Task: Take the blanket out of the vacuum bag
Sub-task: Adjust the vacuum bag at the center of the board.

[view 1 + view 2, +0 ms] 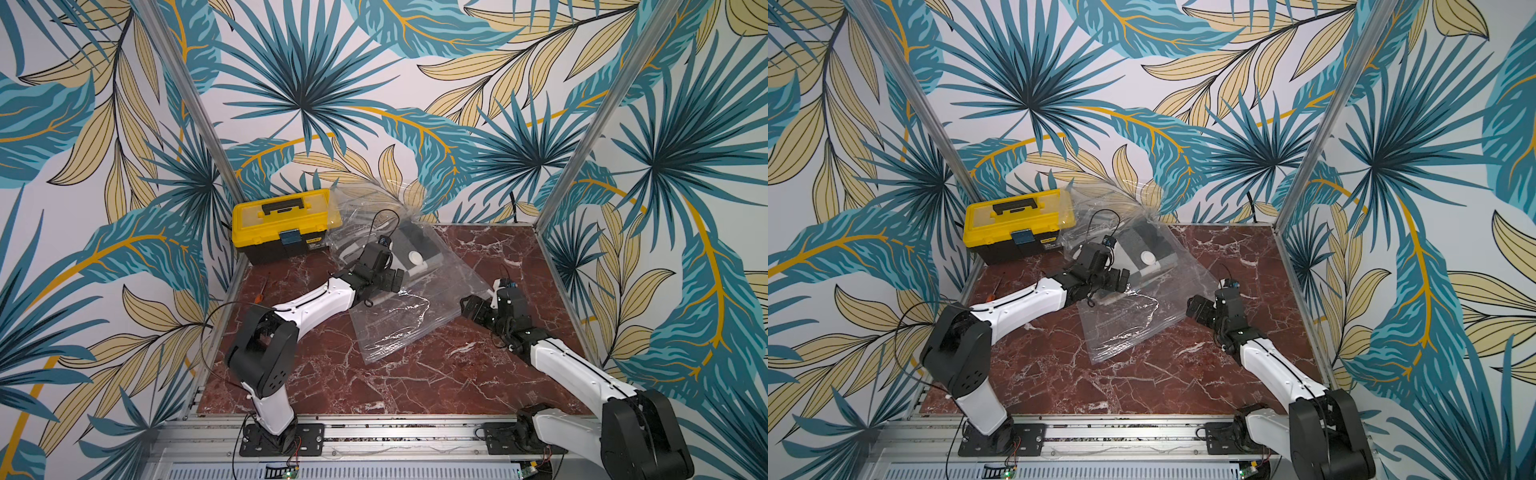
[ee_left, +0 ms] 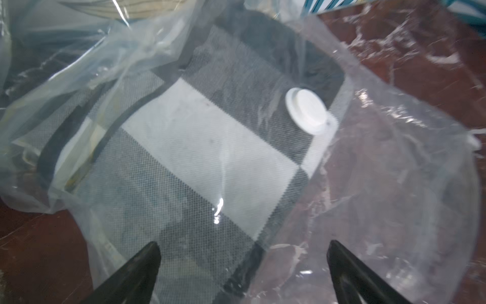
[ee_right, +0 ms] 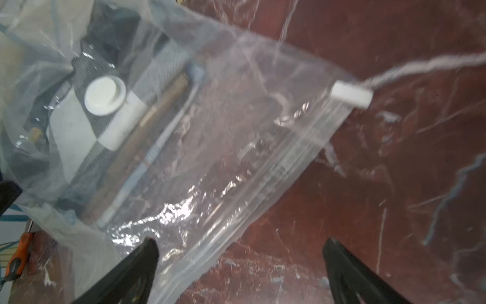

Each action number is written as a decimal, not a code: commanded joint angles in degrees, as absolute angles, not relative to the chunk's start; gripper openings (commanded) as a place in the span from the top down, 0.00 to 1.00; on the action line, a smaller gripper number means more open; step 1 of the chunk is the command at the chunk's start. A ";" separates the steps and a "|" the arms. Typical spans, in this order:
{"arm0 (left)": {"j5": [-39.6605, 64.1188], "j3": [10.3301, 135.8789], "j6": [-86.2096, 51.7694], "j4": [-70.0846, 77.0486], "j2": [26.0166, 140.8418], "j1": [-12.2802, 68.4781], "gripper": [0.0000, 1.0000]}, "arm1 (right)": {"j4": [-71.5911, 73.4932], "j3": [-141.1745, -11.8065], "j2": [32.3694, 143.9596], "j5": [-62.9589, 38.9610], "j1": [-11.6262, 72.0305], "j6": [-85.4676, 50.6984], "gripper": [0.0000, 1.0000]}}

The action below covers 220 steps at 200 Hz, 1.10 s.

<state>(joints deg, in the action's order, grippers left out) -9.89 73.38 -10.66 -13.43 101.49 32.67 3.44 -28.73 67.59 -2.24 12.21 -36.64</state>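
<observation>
In a top view, a yellow toolbox [image 1: 286,224] is seen left of centre, at the back of the red marble worktop [image 1: 415,382]. To its right, the left tool [image 1: 397,279] is held over the vacuum bag [image 1: 399,324], jaws spread wide, nothing gripped. The bag is spread across mid-frame, and the folded checked blanket [image 1: 428,245] is enclosed in its upper end beneath the white valve [image 1: 415,257]. Right of centre, the right tool [image 1: 469,307] is likewise spread and empty, near the bag's right-hand corner.

Top views high, front, facing down on table [image 1: 415,374]; wrist views close, sharing vacuum bag [image 2: 381,184] valve [image 2: 307,111].
</observation>
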 commanded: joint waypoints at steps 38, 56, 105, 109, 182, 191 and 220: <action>-15.96 92.13 -2.73 -14.47 110.70 28.49 0.00 | 27.54 -25.51 77.06 -9.28 13.80 -42.41 0.01; -14.66 96.68 -2.80 -12.98 113.99 26.55 0.00 | 32.95 -25.89 81.87 -10.16 13.80 -42.62 0.01; 0.72 119.40 -10.65 -17.48 132.72 18.53 0.00 | 43.86 -28.92 95.01 -15.23 13.80 -47.30 0.01; 3.59 120.37 -11.88 -16.81 134.03 17.91 0.00 | 45.24 -28.91 95.76 -15.61 13.80 -47.73 0.00; 20.92 124.20 -29.14 -15.34 146.44 14.98 0.00 | 44.33 -30.68 94.09 -19.56 13.89 -45.59 0.01; 21.20 121.01 -29.46 -17.25 144.87 15.46 0.00 | 43.40 -31.01 93.12 -19.68 13.89 -44.89 0.00; 14.62 106.23 -25.58 -21.27 133.72 18.82 0.00 | 40.09 -31.88 91.41 -20.03 13.89 -43.16 0.01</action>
